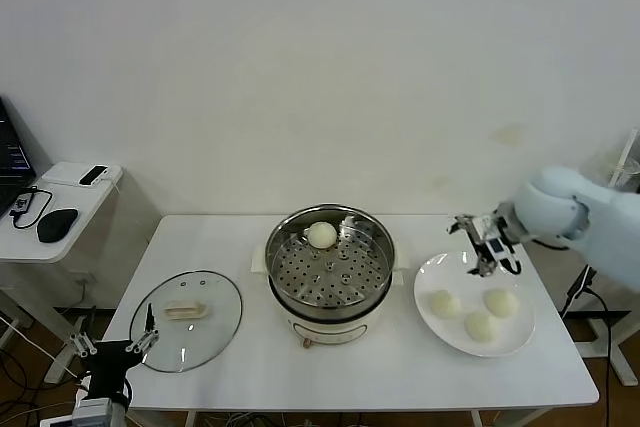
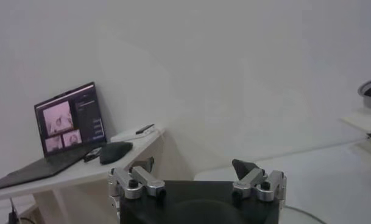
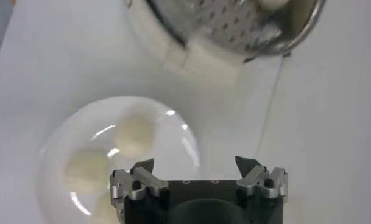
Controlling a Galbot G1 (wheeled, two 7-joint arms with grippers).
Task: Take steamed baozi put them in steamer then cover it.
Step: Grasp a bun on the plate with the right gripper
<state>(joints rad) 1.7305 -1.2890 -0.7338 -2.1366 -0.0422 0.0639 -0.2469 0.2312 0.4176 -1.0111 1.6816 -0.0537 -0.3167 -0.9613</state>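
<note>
Overhead, seen from the head camera: one steamed baozi [image 1: 321, 235] inside the steamer [image 1: 330, 272] at tabletop [image 1: 250, 347] centre, three more on a white plate [image 1: 474, 303] at right, the cover [image 1: 187, 320] flat at left. Right gripper [image 1: 487, 247] spread open above the plate's far rim; left gripper [image 1: 115, 347] parked open at the near left edge.

Left wrist camera: a laptop [image 2: 66, 129] on a side desk [image 2: 75, 173].

Right wrist camera: plate and steamer below open fingers [image 3: 142, 165].
</note>
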